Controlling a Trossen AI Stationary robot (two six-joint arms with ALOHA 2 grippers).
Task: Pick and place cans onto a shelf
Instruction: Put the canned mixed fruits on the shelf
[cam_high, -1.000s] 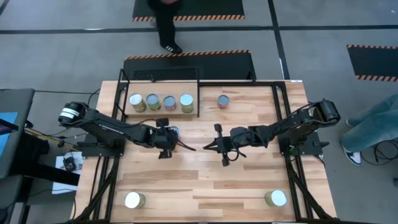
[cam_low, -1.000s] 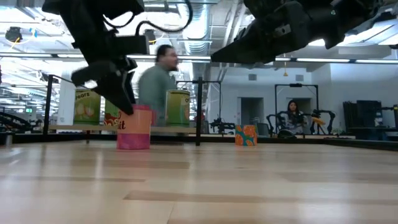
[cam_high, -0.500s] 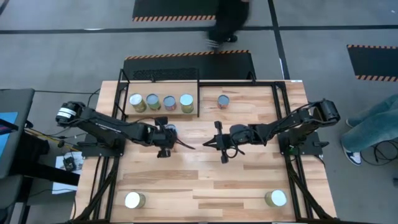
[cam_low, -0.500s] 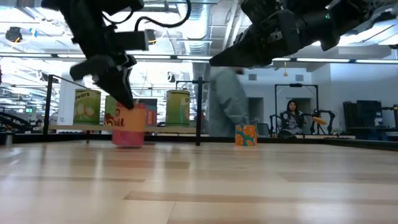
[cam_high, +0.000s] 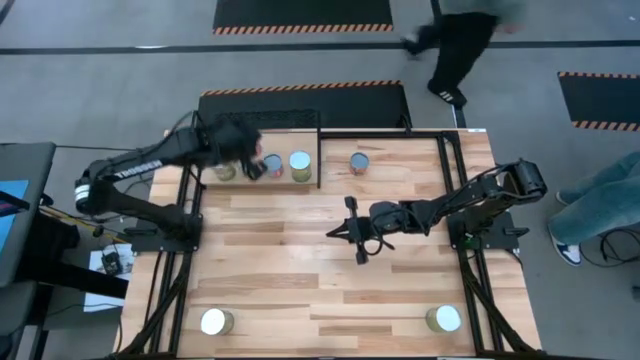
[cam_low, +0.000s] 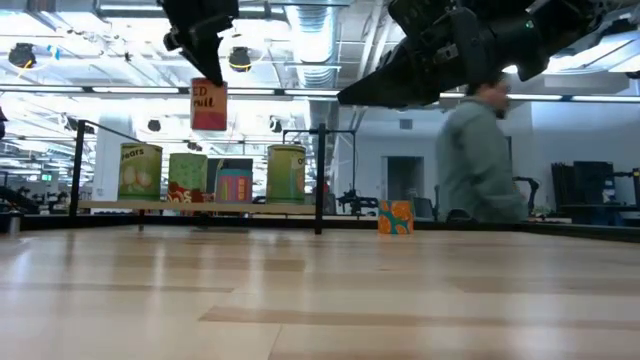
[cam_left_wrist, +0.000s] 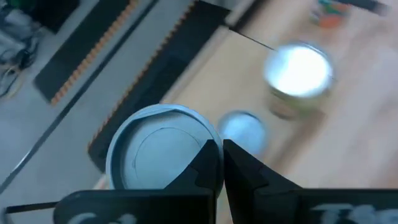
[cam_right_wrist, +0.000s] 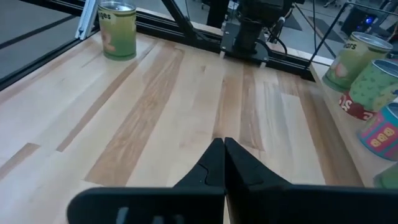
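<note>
The left tool (cam_high: 252, 160) has gone up and away from the middle of the bench (cam_high: 300, 270). A second ago it was low, next to a red can standing on the wood. Now it is high above the shelf (cam_high: 205, 180), and the red can (cam_low: 208, 104) hangs in the air with it. The low view shows the can well above the cans below. So the tool is closed on the can and carries it. The pick is done, and the putting down is not yet done.

Under the tool, four cans stand in a row on the shelf. There is a yellow-green can (cam_low: 140, 172), a green can with a red lower part, a pink and blue can (cam_low: 234, 186), and another yellow-green can (cam_low: 286, 174). The carried can seems to be over the row, so it will need a free spot to go down.

The right tool (cam_high: 352, 232) waits over the middle of the bench. Its two fingers are pressed together and hold nothing.

An orange can (cam_high: 359, 162) stands off the shelf, beyond the right tool. Two more cans, one (cam_high: 215, 321) and the other (cam_high: 443, 319), stand at the bench's near edge. A person (cam_high: 462, 40) walks by past the bench.
</note>
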